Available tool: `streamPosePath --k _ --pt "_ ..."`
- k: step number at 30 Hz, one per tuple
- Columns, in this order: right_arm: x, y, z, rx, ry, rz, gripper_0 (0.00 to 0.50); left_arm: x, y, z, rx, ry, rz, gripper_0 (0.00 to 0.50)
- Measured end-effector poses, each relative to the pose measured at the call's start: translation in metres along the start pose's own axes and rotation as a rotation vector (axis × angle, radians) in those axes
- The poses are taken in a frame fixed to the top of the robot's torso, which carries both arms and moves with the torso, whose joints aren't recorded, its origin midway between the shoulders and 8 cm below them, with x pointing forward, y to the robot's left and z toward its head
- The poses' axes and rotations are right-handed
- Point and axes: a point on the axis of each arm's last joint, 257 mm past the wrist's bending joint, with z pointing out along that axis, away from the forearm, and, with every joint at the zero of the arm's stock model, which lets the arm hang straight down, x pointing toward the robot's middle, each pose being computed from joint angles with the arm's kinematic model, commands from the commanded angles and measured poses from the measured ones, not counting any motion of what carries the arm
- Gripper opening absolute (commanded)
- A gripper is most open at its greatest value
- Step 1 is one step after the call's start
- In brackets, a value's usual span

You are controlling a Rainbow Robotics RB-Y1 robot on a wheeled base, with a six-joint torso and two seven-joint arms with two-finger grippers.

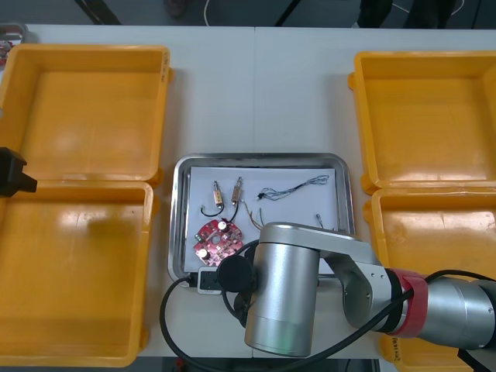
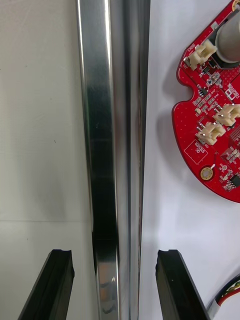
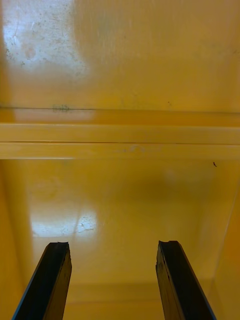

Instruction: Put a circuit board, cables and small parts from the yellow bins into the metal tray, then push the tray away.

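The metal tray [image 1: 179,217] sits mid-frame in the front view on the counter [image 1: 256,93], holding a red circuit board [image 1: 217,239], cables [image 1: 294,188] and small metal parts [image 1: 218,192]. The right end effector [image 2: 114,260], fingers apart, straddles the tray's lower rim beside the board. The tray looks stiff, light and slippery, so pressing squarely on that rim seems the best hold. The left end effector [image 3: 114,252], fingers apart, hovers over the yellow bins [image 1: 77,116] at left.
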Motion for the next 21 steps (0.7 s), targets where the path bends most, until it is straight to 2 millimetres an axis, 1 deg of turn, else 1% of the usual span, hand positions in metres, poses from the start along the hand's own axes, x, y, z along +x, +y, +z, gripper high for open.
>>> streamPosePath --k 1,2,3,4,5,21 --pt "0.0 0.0 0.0 0.0 0.0 0.0 0.176 0.0 0.0 0.0 0.0 0.0 0.0 0.5" --pt "0.0 0.0 0.0 0.0 0.0 0.0 0.176 0.0 0.0 0.0 0.0 0.0 0.0 0.5" --pt "0.0 0.0 0.0 0.0 0.0 0.0 0.025 0.0 0.0 0.0 0.0 0.0 0.0 0.5" --pt "0.0 0.0 0.0 0.0 0.001 0.0 0.025 0.0 0.0 0.0 0.0 0.0 0.0 0.5" --pt "0.0 0.0 0.0 0.001 0.001 0.0 0.0 0.0 0.0 0.0 0.0 0.0 0.0 0.5" --pt "0.003 -0.011 0.0 0.043 0.009 0.003 0.0 0.0 0.0 0.0 0.0 0.0 0.0 0.5"
